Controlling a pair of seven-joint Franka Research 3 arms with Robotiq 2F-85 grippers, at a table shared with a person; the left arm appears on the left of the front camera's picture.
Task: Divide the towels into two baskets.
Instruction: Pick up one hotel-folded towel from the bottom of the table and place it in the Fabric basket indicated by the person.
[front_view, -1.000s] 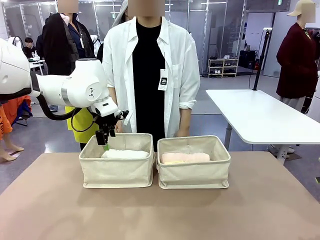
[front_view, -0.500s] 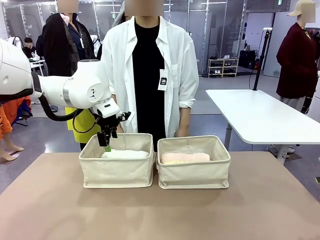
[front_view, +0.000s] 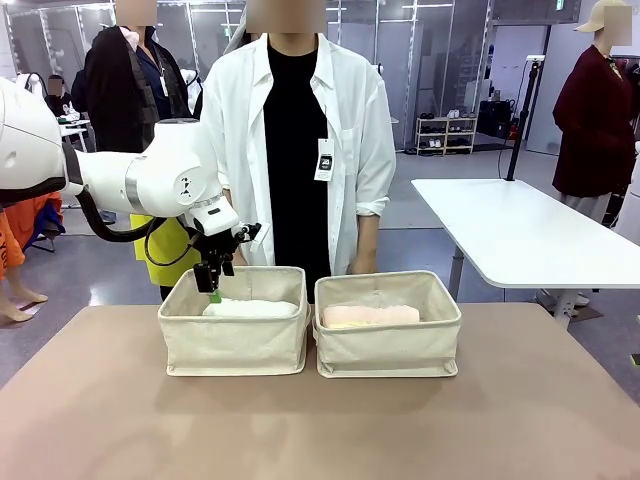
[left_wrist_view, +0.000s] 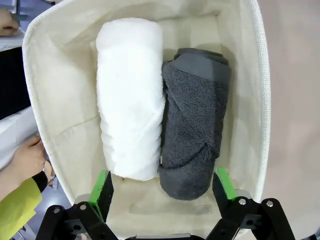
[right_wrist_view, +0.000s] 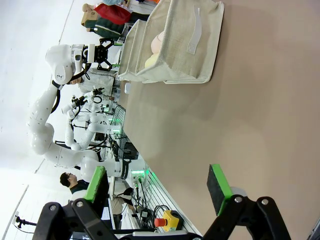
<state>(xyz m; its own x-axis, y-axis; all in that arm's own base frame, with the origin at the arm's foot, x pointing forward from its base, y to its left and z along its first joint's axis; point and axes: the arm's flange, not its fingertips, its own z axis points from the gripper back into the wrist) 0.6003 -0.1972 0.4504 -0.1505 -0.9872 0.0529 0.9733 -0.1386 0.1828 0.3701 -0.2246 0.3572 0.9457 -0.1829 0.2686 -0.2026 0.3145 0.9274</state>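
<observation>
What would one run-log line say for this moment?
left gripper: open above left basket | white towel, dark grey towel inside | right gripper: open

Both grippers' jaws wide apart

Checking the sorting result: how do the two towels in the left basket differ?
The white towel is bright and smooth-looking; the grey towel is dark with a coarser visible weave. The white towel reaches nearer the basket's far wall, while the grey towel ends nearer the fingers. Both are rolled, lying side by side and touching.
</observation>
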